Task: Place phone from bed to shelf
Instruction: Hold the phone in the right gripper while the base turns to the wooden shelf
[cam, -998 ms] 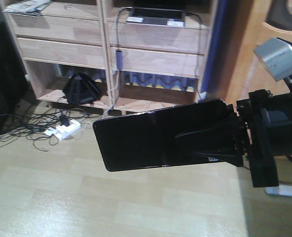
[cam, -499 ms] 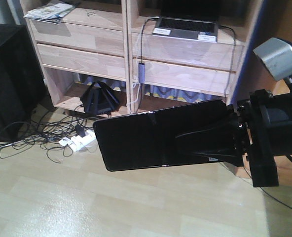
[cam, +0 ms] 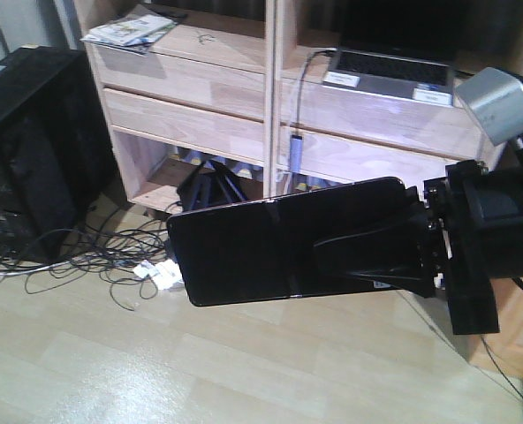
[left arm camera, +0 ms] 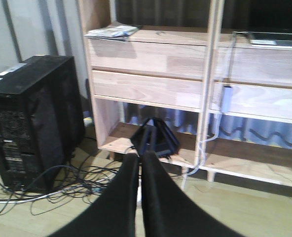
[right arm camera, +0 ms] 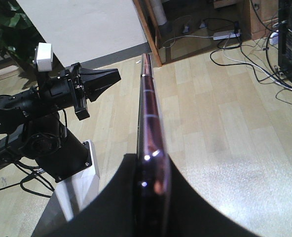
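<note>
The right claw [cam: 332,256] grips the phone [cam: 244,252] in mid-air above a pale plank floor [cam: 155,371], before the shelf [cam: 208,84] holding a laptop [cam: 390,75]. Cables [cam: 94,256] trail beside a black computer tower [cam: 32,159]. The left claw [left arm camera: 138,168] hangs closed, empty.

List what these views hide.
- bed: in no view.
- shelf top: cut by the upper edge, front and left wrist views.
- phone far face: turned away, front view; edge-on, right wrist view.
- right gripper far finger: behind the phone, front view.
</note>
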